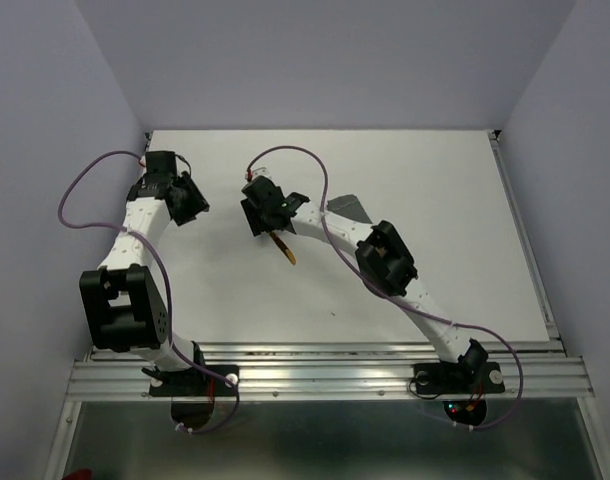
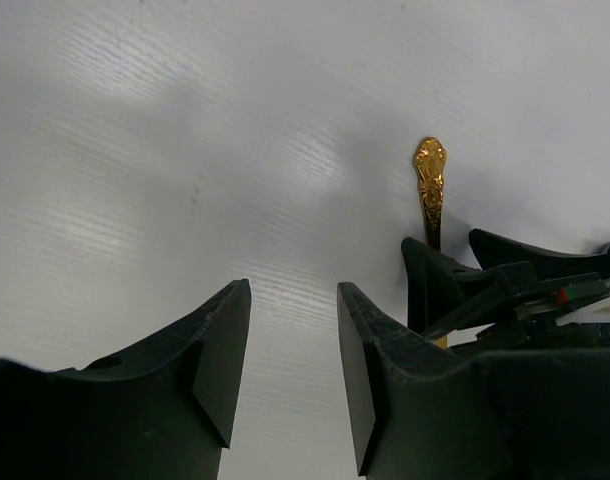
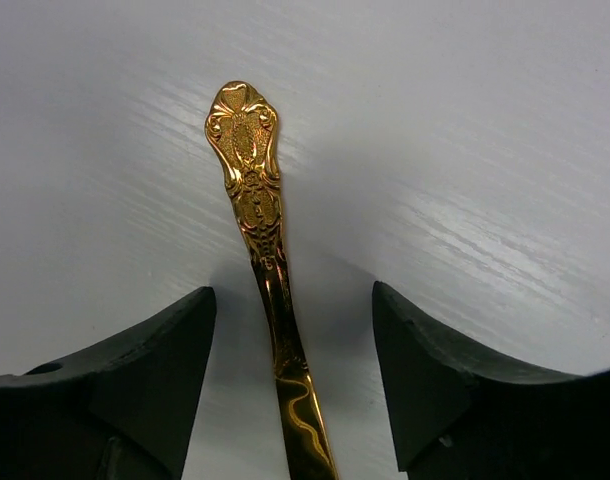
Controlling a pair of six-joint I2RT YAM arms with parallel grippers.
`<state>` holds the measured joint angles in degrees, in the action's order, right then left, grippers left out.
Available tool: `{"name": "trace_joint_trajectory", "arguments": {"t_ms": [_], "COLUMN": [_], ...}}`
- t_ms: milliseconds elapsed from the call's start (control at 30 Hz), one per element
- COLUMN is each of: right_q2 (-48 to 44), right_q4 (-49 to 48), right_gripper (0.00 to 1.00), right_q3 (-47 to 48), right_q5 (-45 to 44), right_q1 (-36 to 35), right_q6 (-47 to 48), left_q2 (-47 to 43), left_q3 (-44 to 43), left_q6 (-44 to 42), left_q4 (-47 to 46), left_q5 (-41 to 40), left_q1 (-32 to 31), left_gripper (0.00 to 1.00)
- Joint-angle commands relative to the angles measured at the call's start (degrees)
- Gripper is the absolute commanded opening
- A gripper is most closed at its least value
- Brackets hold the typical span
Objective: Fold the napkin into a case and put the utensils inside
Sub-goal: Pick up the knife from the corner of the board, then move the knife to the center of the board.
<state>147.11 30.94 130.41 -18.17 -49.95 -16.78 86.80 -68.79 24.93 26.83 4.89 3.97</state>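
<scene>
A smooth white table (image 1: 435,200) with a faint grain sat between plain pale walls (image 1: 45,100). Right of centre, a corner of the dark grey napkin (image 1: 351,209) lay flat, partly hidden by the right arm. The left tool (image 2: 293,330) hung over bare table, its blunt black jaws apart and empty. The right tool (image 3: 293,292) stood wide open astride a slender gold utensil (image 3: 247,160) with an embossed handle, lying on the table and touching neither jaw.
</scene>
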Motion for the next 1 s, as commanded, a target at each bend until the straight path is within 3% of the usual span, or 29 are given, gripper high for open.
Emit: {"name": "trace_joint_trajectory", "arguments": {"t_ms": [0, 67, 200, 300, 433, 567, 733, 967], "right_q2": [1.43, -0.84, -7.09, -14.09, -26.06, -36.52, -44.0, -44.28], "right_q4": [1.49, 0.88, -2.01, -5.51, -11.93, -14.59, -15.12, -13.19], "right_gripper": [0.56, 0.47, 0.14, 0.06, 0.04, 0.04, 0.1, 0.31], "right_q3": [-0.75, -3.48, -12.97, -23.33, -44.74, -58.31, -67.12, -68.18], "right_q5": [-1.16, -0.64, -0.98, -1.78, 0.33, 0.68, -1.07, 0.15], "right_q1": [-0.32, -0.84, -1.99, -1.99, -1.99, -1.99, -1.99, -1.99], "right_q6": [0.08, -0.01, -0.97, -2.64, -2.12, -1.68, -2.21, -4.58], "left_q2": [-2.25, -2.17, -2.34, -2.52, -3.04, -3.31, -3.13, -1.73], "left_q3": [0.94, 1.12, 1.73, 1.91, 2.17, 2.7, 3.58, 2.44], "left_q6": [-0.67, -0.76, -1.2, -1.9, -2.17, -1.55, -0.85, -1.37], "left_q4": [-0.55, -0.9, -1.95, -2.83, -3.45, -4.42, -5.73, -5.74], "left_q5": [1.0, 1.44, 3.63, 7.23, 9.17, 10.67, 11.37, 10.33], "left_q1": [-0.01, 0.16, 0.16, -0.01, -0.01, -0.27, -2.73, -7.04], "left_gripper": [0.51, 0.51, 0.5, 0.5, 0.5, 0.5, 0.5, 0.5]}}
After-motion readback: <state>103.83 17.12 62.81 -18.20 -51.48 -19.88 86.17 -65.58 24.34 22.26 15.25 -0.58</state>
